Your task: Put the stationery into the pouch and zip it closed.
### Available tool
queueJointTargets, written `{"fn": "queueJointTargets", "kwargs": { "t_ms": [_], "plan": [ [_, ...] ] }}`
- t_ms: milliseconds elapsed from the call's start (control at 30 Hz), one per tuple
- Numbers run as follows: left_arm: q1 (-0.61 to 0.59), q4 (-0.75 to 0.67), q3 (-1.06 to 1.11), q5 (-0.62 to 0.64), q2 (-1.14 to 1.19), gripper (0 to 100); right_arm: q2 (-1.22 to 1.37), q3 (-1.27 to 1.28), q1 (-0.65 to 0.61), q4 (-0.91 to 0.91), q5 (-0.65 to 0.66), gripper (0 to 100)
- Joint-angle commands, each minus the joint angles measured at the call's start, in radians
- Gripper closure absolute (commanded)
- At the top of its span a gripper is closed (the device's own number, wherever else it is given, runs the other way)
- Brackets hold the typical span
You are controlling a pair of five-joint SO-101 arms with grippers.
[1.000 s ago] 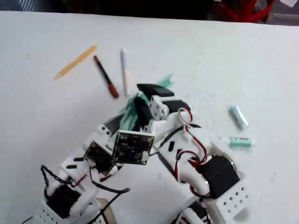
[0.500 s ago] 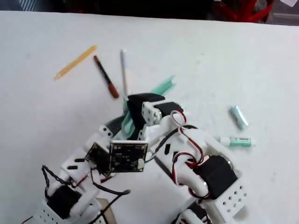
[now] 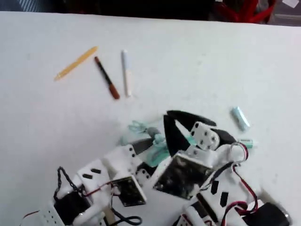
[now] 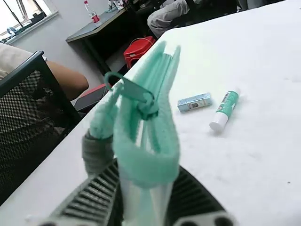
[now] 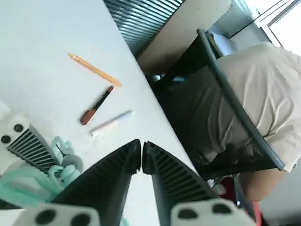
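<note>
Holding the pouch while every item lies out on the table

Nearest you, by the middle of the near edge of the table [image 3: 197, 56], your left gripper [image 4: 143, 197] has its jaws pinched on the green pouch [image 4: 148, 141]. It grips the lower part, and the pouch stands up on edge out of the jaws with the zip pull [image 4: 136, 94] dangling near the top. You cannot tell from here how far the zip is open.

Just beside it, your right gripper [image 5: 141, 149] has its fingers pressed together tip to tip with nothing between them. It sits close over the pouch, on the side toward the right edge.

A little farther out toward the right edge lie the glue stick [image 4: 225, 110] and, just beyond it, the small pale blue box [image 4: 194, 102], near each other but apart.

Farther still, toward the far left corner, three items lie close together: the white pen [image 5: 113, 122], the brown marker [image 5: 96, 106] and the orange pen [image 5: 94, 69].

By my reading you are at the very start. Nothing visible has gone into the pouch. All five pieces need loading, and zipping comes only after that. With both sets of jaws closed, one must open before you can pick anything up
</note>
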Motion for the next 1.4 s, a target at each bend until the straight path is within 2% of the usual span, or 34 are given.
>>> {"fn": "queueJointTargets", "kwargs": {
  "t_ms": [0,67,167,300,400,467,533,600,733,800,967,1167,1267,1367],
  "plan": [
    [-0.018,0.012,0.009,-0.038,0.013,98,0.145,-0.133,0.018,0.17,-0.06,97.8],
    [-0.116,-0.008,0.0,-0.06,0.01,98,0.243,-0.184,0.054,0.219,-0.104,97.8],
    [-0.331,-0.091,-0.018,-0.06,0.01,98,0.351,-0.233,0.122,0.232,-0.175,97.8],
    [-0.59,-0.221,-0.02,-0.037,0.01,98,0.367,-0.236,0.16,0.252,-0.198,97.8],
    [-0.725,-0.298,-0.034,-0.041,0.01,98,0.326,-0.236,0.162,0.283,-0.198,97.8],
    [-0.766,-0.328,-0.061,-0.068,0.01,98,0.292,-0.235,0.17,0.285,-0.198,97.8],
    [-0.737,-0.354,-0.063,-0.18,0.013,98,0.274,-0.235,0.166,0.282,-0.204,97.8],
    [-0.653,-0.348,-0.015,-0.282,0.013,98,0.272,-0.235,0.165,0.266,-0.206,97.8],
    [-0.538,-0.344,0.173,-0.404,0.015,98,0.318,-0.236,0.17,0.248,-0.206,97.8],
    [-0.513,-0.273,0.167,-0.41,0.028,98,0.361,-0.238,0.17,0.246,-0.206,97.7],
    [-0.469,-0.21,0.17,-0.411,0.036,98,0.512,-0.293,0.157,0.225,-0.209,97.4],
    [-0.392,-0.121,0.17,-0.411,0.039,98,0.769,-0.606,0.001,0.292,-0.339,81.7],
    [-0.355,-0.107,0.17,-0.411,0.039,98,0.951,-0.76,-0.062,0.303,-0.382,82.4],
    [-0.349,-0.11,0.17,-0.411,0.039,98,1.118,-0.847,-0.067,0.305,-0.396,82.7]
  ]
}}
